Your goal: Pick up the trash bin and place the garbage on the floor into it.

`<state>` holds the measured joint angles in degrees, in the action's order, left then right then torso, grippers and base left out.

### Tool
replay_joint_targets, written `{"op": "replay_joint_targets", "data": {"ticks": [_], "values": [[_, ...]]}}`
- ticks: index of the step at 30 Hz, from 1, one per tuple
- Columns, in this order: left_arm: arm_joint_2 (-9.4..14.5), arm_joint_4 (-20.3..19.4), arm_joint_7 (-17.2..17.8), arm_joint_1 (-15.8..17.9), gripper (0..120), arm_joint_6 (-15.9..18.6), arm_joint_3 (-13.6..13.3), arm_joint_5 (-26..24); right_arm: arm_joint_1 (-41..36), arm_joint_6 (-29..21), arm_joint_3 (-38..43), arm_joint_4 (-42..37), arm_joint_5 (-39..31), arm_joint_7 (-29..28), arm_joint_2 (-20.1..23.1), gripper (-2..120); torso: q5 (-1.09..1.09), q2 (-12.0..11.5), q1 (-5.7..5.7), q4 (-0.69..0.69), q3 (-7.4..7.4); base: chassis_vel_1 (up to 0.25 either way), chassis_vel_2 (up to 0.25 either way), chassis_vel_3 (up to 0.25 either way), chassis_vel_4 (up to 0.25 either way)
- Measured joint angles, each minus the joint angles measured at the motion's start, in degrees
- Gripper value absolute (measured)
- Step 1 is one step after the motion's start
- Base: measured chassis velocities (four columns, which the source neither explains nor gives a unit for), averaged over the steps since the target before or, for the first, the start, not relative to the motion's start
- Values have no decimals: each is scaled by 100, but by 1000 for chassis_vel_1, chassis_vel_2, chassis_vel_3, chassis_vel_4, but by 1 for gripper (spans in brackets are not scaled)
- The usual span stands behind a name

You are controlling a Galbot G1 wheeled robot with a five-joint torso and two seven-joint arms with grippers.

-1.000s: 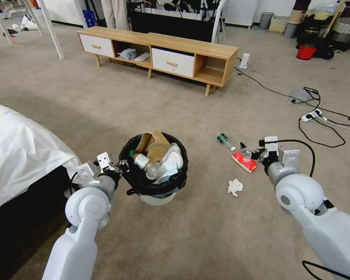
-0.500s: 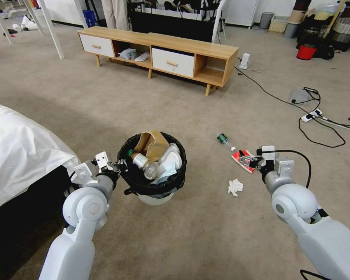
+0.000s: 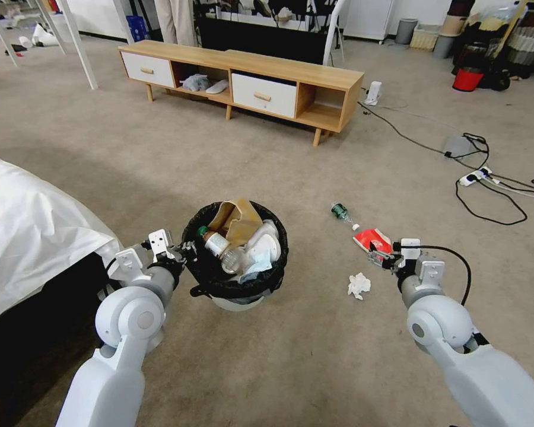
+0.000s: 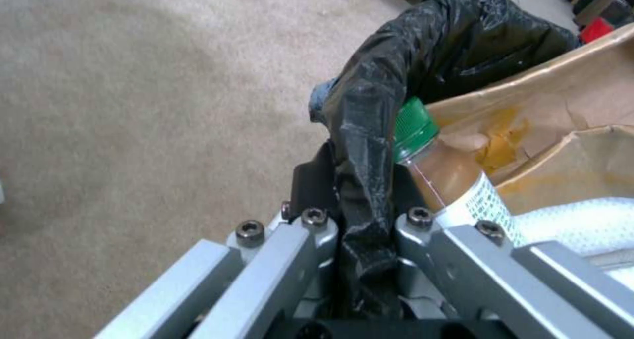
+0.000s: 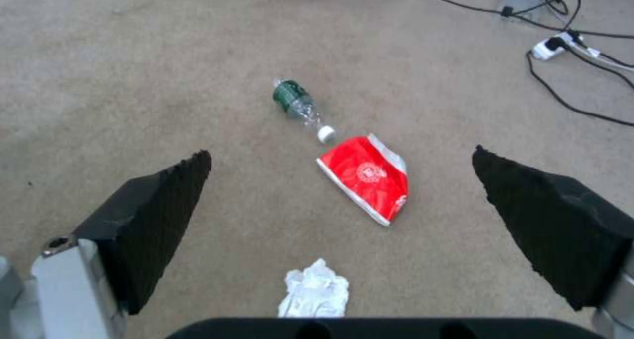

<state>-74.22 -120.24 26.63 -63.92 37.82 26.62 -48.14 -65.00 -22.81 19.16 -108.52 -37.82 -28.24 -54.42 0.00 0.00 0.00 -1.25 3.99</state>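
The left gripper point(image 3: 184, 252) is clamped on the black-bagged rim of the small round white plastic trash bin point(image 3: 236, 301), which sits on the beige carpeted floor point(image 3: 279, 356) and holds a crumpled brown paper bag point(image 3: 236, 218), a green-capped clear bottle point(image 3: 219, 244) and white tissues point(image 3: 261, 249). The right gripper point(image 3: 378, 256) hangs with its jaws spread wide well above the floor, beside the flat red packet point(image 5: 366, 178). Near the packet lie a green-labelled clear bottle point(image 5: 298, 105) and a crumpled white tissue point(image 5: 314, 290).
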Motion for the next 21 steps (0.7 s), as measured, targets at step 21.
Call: {"op": "replay_joint_targets", "data": {"ticks": [21], "values": [[86,-35,-37,-27,4,-30,15,-2,200,152,-69,187,240,54,-154,100,0,0,0,1,0,-56,60,59,-61]]}}
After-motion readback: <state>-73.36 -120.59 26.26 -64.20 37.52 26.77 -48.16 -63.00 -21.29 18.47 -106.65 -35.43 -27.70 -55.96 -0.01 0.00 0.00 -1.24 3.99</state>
